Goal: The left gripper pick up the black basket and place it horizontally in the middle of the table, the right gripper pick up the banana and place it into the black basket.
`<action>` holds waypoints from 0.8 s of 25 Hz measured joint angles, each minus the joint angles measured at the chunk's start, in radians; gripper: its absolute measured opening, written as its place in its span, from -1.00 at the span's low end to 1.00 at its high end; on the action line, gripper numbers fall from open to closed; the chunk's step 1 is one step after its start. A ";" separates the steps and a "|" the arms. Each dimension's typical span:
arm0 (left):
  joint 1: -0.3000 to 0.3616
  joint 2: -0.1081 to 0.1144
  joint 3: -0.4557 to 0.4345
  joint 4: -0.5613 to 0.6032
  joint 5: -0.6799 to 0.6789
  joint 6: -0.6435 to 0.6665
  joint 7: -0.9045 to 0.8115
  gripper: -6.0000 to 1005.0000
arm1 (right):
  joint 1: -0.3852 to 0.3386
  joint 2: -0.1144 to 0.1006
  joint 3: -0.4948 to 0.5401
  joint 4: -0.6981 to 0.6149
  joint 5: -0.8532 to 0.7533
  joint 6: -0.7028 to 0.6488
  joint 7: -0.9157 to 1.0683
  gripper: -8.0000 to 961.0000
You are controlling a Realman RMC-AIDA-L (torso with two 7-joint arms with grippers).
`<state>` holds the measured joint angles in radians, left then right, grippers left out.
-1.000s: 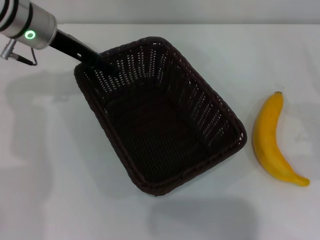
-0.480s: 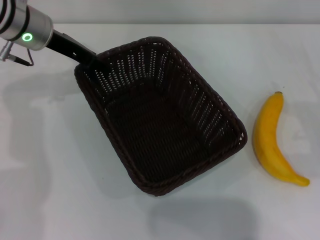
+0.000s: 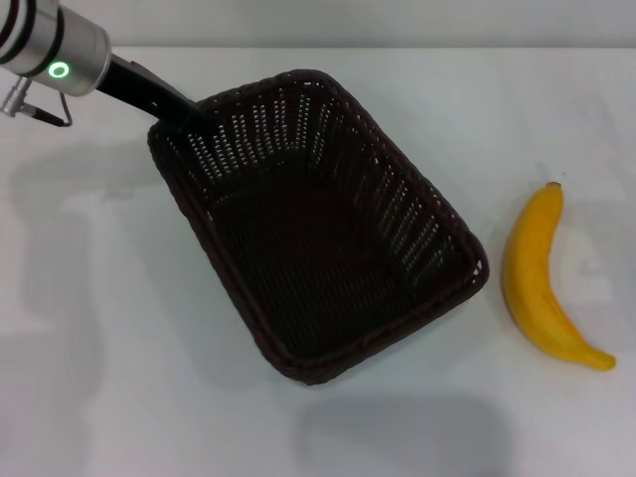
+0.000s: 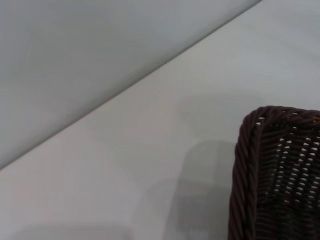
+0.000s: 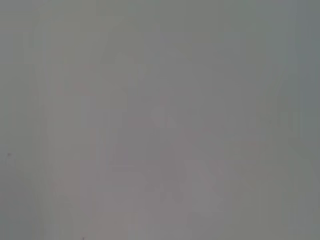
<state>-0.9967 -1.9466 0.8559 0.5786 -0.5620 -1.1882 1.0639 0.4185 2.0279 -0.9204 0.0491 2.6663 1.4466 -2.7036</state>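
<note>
The black basket (image 3: 316,231) lies diagonally on the white table (image 3: 99,358), empty. My left gripper (image 3: 185,111) is at the basket's far left corner, right at the rim, reaching in from the silver arm with the green ring light (image 3: 60,70). The left wrist view shows that corner of the basket (image 4: 280,170) close up over the table. The yellow banana (image 3: 535,278) lies on the table to the right of the basket, apart from it. My right gripper is out of view, and the right wrist view shows only a plain grey surface.
The table's back edge (image 3: 397,47) runs just behind the basket. Open tabletop lies in front of and to the left of the basket.
The left gripper stayed at the basket's far left corner and began to close. The basket shifted slightly. The banana has not moved.
</note>
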 joint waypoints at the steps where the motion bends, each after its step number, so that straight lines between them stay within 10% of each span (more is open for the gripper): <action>1: -0.001 0.000 0.000 0.000 0.000 -0.005 0.000 -0.20 | 0.000 0.000 0.000 0.000 0.000 0.000 0.000 0.81; 20: 0.113 0.061 -0.052 0.010 -0.240 -0.192 -0.047 -0.62 | -0.010 0.000 0.008 0.014 0.000 0.058 0.001 0.81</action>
<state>-0.8835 -1.8858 0.8039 0.5887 -0.8022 -1.3800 1.0167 0.4083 2.0280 -0.9121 0.0630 2.6660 1.5045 -2.7028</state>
